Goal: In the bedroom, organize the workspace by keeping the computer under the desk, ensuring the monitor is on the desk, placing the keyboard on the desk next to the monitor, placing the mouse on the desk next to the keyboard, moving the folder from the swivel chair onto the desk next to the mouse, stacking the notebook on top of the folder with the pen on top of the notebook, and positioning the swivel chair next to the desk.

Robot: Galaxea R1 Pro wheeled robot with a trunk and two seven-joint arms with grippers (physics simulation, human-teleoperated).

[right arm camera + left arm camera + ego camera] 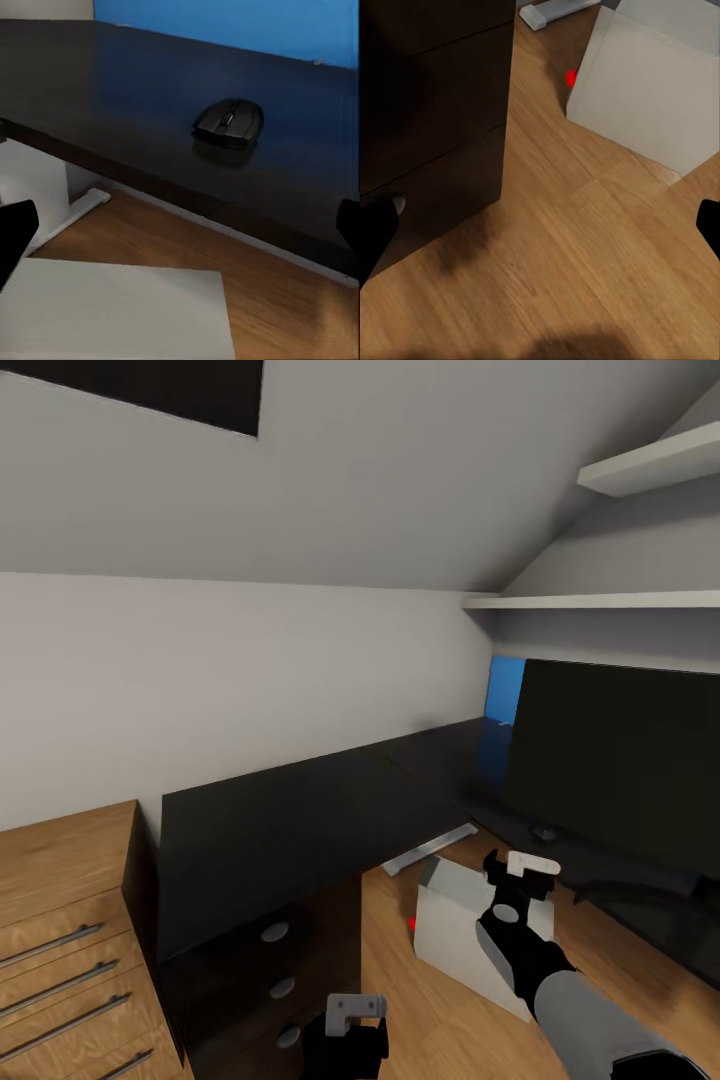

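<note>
Hidden or cut off: my left claw is cropped by the lower edge of the head view; the monitor runs out of the right edge, its foot barely separable from the glossy dark surface around it.
Hard to make out: in the head view the mouse is only a small dark blob near the monitor's lower edge.
Left claw: fingers spread, nothing between them; my left wrist view shows a dark fingertip at each side edge and bare wood floor in the gap.
Right claw: my right claw is spread and empty, held above the computer.
Computer: light grey box on the floor in the open space under the tabletop, red dot on its near corner; the black drawer unit stands beside it.
Mouse: resting on the tabletop beyond my right claw, apart from it, with a blue panel behind.
Tabletop leg: white foot on the floor past the computer.
Surroundings: light-wood drawer chest beside the tabletop; white shelves on the wall above the monitor.
</note>
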